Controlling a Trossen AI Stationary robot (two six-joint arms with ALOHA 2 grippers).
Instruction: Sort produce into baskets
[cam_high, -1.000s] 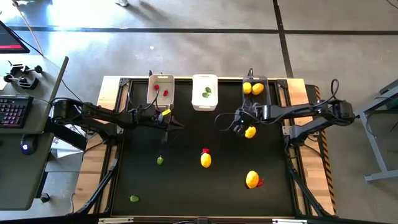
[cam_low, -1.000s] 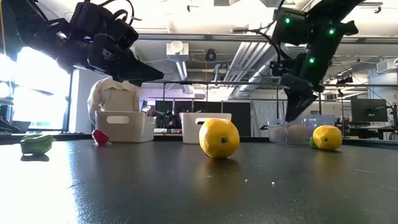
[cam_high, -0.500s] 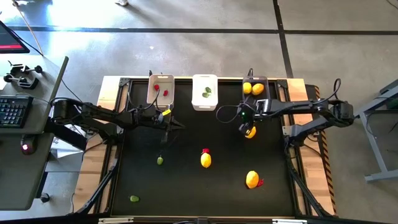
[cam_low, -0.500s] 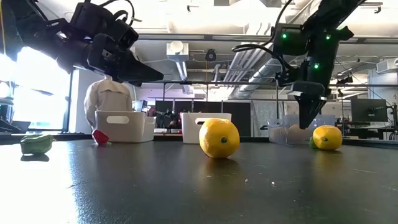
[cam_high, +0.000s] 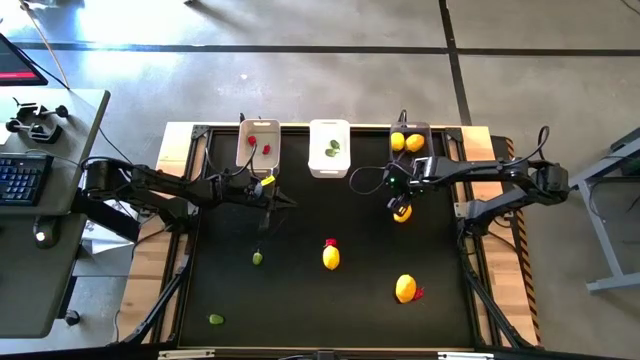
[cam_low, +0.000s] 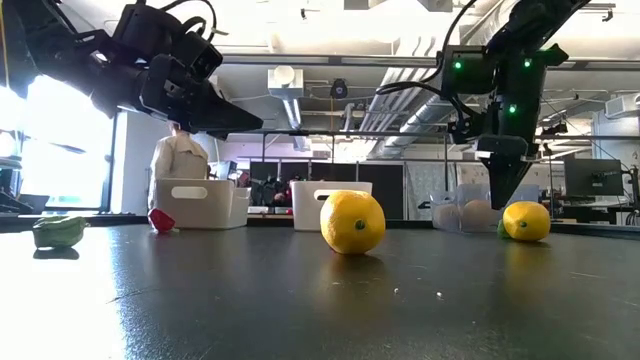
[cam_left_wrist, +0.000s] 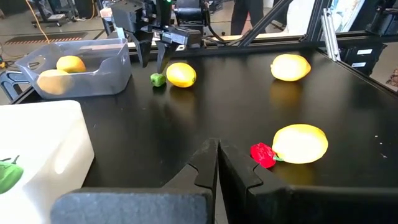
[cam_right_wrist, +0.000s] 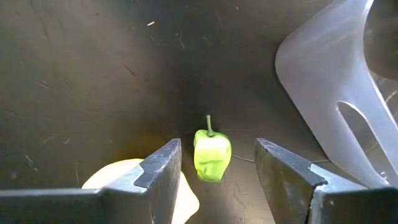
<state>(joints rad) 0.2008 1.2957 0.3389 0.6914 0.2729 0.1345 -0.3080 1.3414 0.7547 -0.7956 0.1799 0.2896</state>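
My right gripper (cam_high: 400, 202) points down, open, over a small green pepper (cam_right_wrist: 211, 155) that lies on the black table beside a yellow lemon (cam_high: 403, 213). Its fingers (cam_right_wrist: 163, 163) stand on either side of the pepper without touching it. In the low view the gripper (cam_low: 505, 192) hangs just above the pepper (cam_low: 500, 229) and the lemon (cam_low: 527, 221). My left gripper (cam_high: 270, 196) is shut and empty, above the table near the beige basket (cam_high: 258, 146). The white basket (cam_high: 329, 150) holds a green piece. The dark grey basket (cam_high: 410, 141) holds two yellow fruits.
On the table lie a yellow lemon (cam_high: 331, 258) with a red piece (cam_high: 330, 243), an orange-yellow lemon (cam_high: 405, 289) with a red piece (cam_high: 418, 294), and green pieces at the near left (cam_high: 257, 258) (cam_high: 216, 320). The grey basket's wall (cam_right_wrist: 336, 81) is close to my right gripper.
My right gripper has gone toward the table's right edge and down, and has turned from a slant to pointing straight down, coming over the green pepper beside the lemon.
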